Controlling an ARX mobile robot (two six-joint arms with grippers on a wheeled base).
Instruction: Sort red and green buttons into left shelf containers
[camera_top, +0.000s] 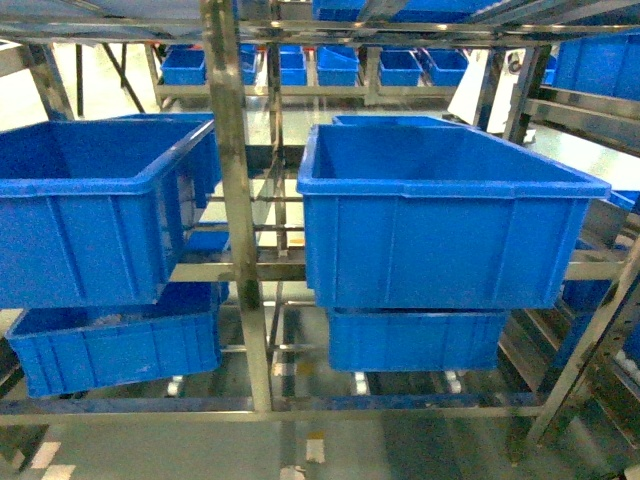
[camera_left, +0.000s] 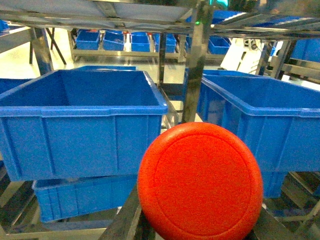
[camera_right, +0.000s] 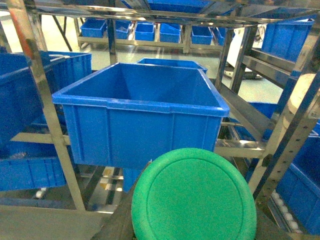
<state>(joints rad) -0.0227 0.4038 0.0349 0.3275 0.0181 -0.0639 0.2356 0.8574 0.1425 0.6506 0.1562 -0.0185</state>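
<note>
Steel shelving (camera_top: 236, 250), red button (camera_left: 200, 181) filling left-wrist view, green button (camera_right: 194, 194) filling right-wrist view

No text, label, brand, number or sign can be read in any view.

Both end effectors hidden behind round caps in wrist views.

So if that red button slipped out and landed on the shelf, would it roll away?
Possibly. The red button shows a round, flat-faced cap, so on edge it might roll, though flat it would likely stay. Its smooth surface looks slippery. Its body is hidden.
</note>
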